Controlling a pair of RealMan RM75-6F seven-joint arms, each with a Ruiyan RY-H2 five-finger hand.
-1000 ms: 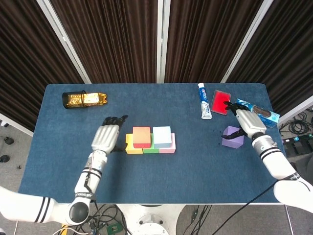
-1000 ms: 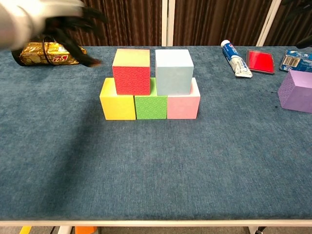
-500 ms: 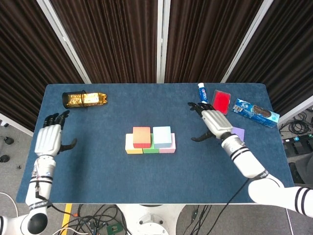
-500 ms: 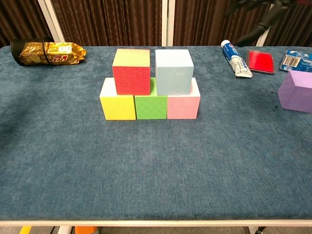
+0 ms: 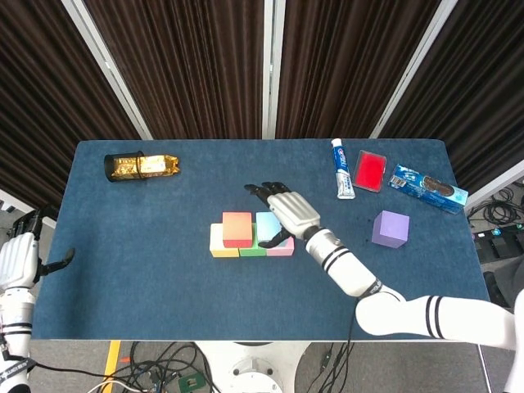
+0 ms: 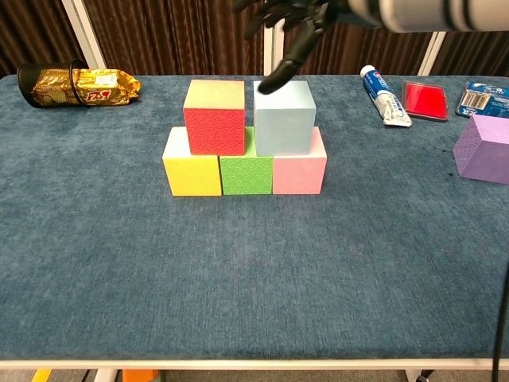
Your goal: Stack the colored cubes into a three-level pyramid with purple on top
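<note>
Yellow (image 5: 216, 242), green (image 5: 249, 247) and pink (image 5: 283, 246) cubes form a row mid-table, with a red cube (image 5: 237, 228) and a light blue cube (image 5: 265, 224) on top. In the chest view they are yellow (image 6: 192, 165), green (image 6: 246, 168), pink (image 6: 300, 169), red (image 6: 215, 118) and light blue (image 6: 284, 119). My right hand (image 5: 288, 213) hovers over the light blue cube, fingers spread and holding nothing; the thumb tip of this right hand (image 6: 291, 17) is in the air above the cube, nearer its front edge. The purple cube (image 5: 390, 228) (image 6: 483, 149) stands alone at the right. My left hand (image 5: 19, 257) hangs open past the table's left edge.
A gold snack bag (image 5: 141, 165) (image 6: 79, 83) lies at the back left. At the back right are a toothpaste tube (image 5: 343, 169) (image 6: 384, 95), a red box (image 5: 370, 170) (image 6: 425, 100) and a blue biscuit packet (image 5: 430, 188) (image 6: 484, 97).
My right hand left the purple cube and swept left across the table to above the light blue cube. My left hand pulled away from the stack, out past the left edge.
</note>
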